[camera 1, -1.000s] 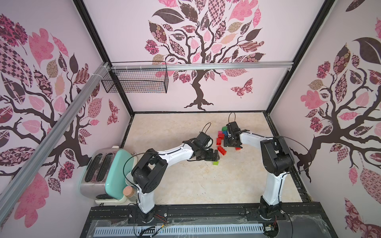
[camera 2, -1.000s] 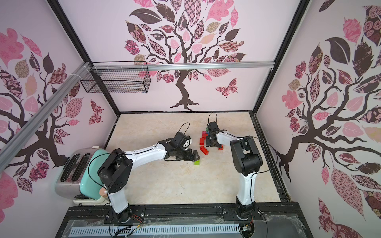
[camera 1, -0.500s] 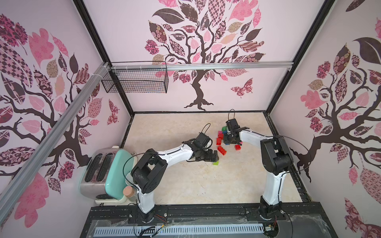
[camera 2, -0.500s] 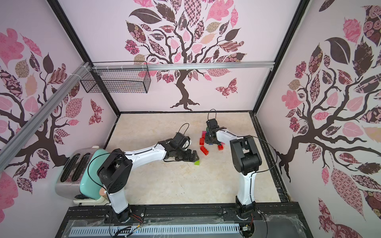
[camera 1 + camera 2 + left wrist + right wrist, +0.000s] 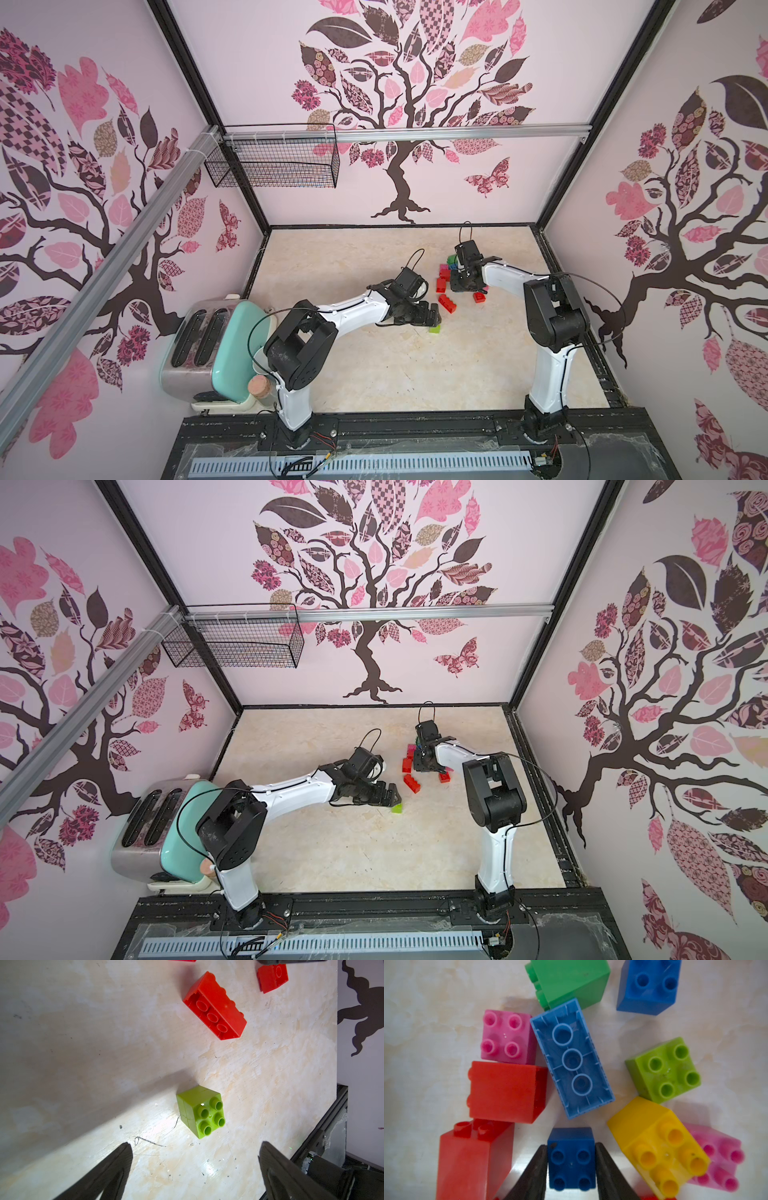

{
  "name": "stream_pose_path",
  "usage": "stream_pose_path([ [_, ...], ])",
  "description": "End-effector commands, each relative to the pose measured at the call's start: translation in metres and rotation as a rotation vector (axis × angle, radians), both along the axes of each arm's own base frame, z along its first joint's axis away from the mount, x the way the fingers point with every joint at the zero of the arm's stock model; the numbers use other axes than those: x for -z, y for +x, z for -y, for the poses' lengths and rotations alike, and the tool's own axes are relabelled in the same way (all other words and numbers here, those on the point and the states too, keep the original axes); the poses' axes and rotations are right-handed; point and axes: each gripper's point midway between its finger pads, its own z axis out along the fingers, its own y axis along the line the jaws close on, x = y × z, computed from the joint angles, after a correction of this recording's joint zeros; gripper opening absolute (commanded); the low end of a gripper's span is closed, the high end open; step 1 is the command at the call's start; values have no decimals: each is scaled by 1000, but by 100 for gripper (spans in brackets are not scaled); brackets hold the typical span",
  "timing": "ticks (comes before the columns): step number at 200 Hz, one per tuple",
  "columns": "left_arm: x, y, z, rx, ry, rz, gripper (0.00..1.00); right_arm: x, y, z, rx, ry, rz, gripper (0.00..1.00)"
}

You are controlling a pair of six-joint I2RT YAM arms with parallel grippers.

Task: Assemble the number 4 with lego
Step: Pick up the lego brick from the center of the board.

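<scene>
Marbled beige tabletop [image 5: 374, 374] is enclosed by walls printed with pink-leaved trees. Loose lego bricks [image 5: 441, 285] are clustered toward its far middle, under the right gripper [image 5: 571, 1146], whose jaws are closing on two opposite sides of a small blue four-stud brick [image 5: 571, 1159]. A lime brick [image 5: 200, 1111] is seen apart from the cluster, studs up and untouched, just ahead of the left gripper [image 5: 194, 1145], whose jaws are spread wide. A long red brick [image 5: 214, 1006] is tipped on its side beyond it.
</scene>
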Motion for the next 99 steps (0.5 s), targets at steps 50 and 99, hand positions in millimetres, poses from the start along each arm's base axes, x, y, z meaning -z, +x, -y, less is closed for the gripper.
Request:
stream_pose_path([
  [50, 5, -1, -12, -22, 34, -14, 96, -33, -7, -1, -8, 40, 47, 15],
  [99, 4, 5, -13, -42, -7, -40, 49, -83, -98, -26, -35, 280, 42, 0],
])
